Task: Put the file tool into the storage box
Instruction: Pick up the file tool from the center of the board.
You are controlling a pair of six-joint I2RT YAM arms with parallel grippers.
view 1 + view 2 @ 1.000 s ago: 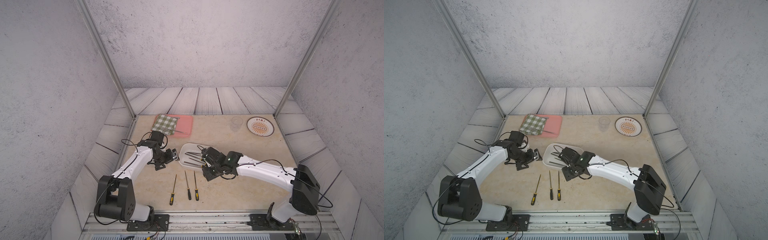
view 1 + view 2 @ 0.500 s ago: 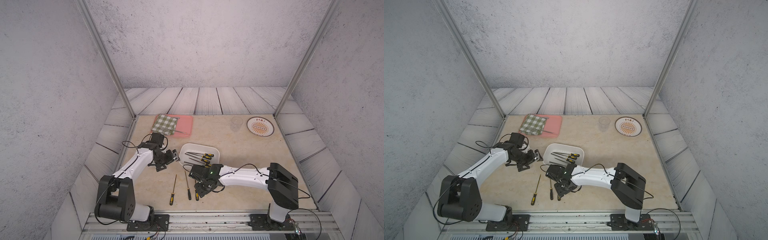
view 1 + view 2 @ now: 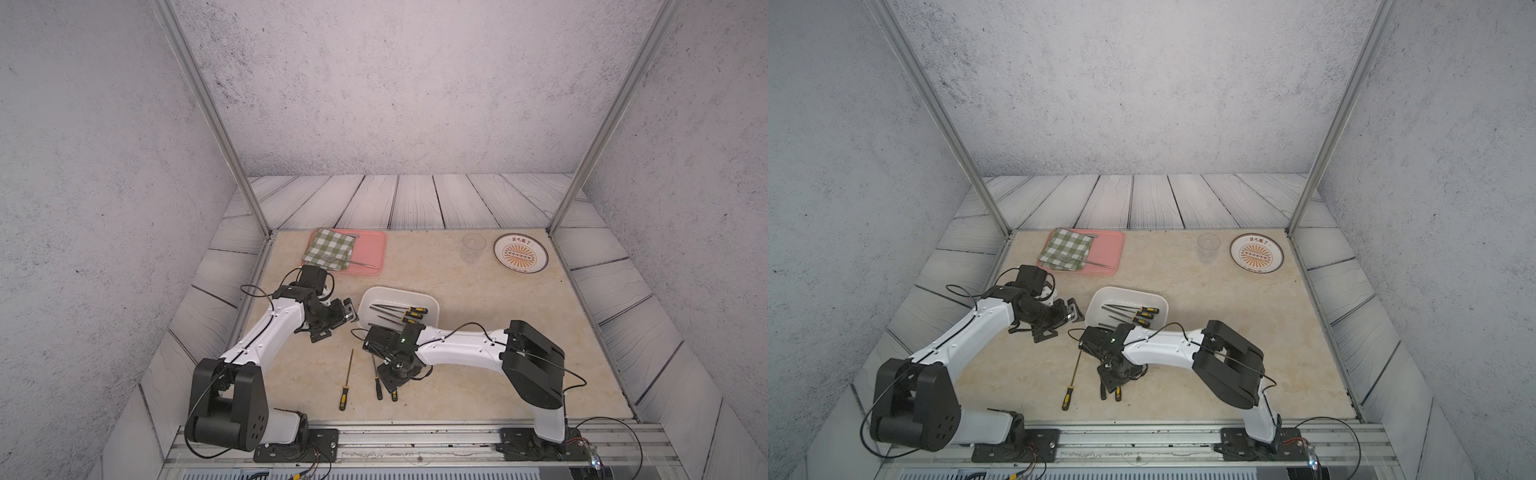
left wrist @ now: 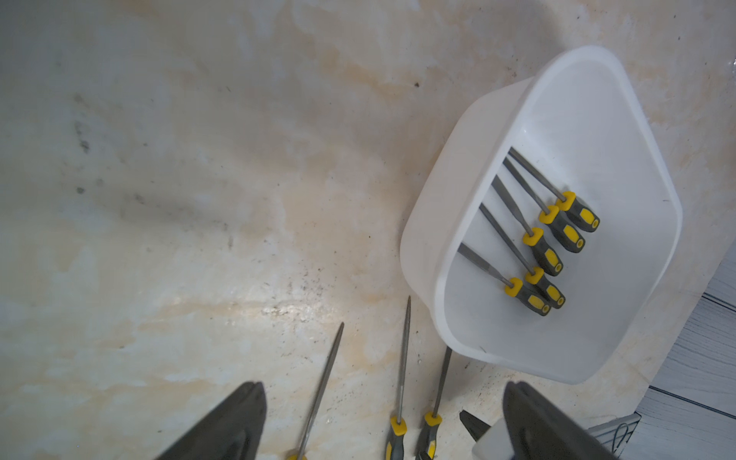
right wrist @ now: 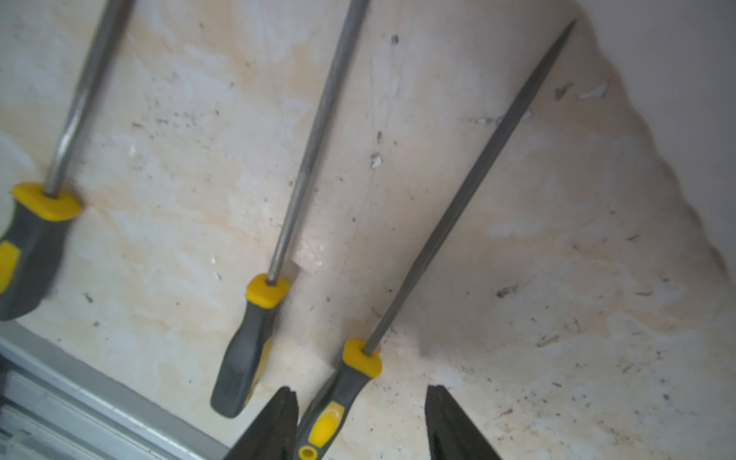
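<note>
While grey walls (image 3: 374,83) enclose the marbled table (image 3: 478,291), left hand (image 4: 384,388) and right hand (image 5: 362,392) both gape apart

White, grey and yellow on mottled beige

Plain white for the storage box (image 4: 589,119); dull steel grey down the files (image 5: 293,207), dark grey handles with yellow collars and yellow insets. Cream-and-tan marbling, dark-specked, across the tabletop (image 3: 478,386). Flat pink tray (image 3: 370,249) under a green-and-white checked cloth (image 3: 330,248). White plate (image 3: 499,254) with an orange sunburst, a dark rim line and red lettering. Colourless clear cup (image 3: 474,245). White arms (image 3: 274,332) with black joints. Speckled grey walls (image 3: 395,83), pale grey wood-grain planks (image 3: 415,203).
</note>
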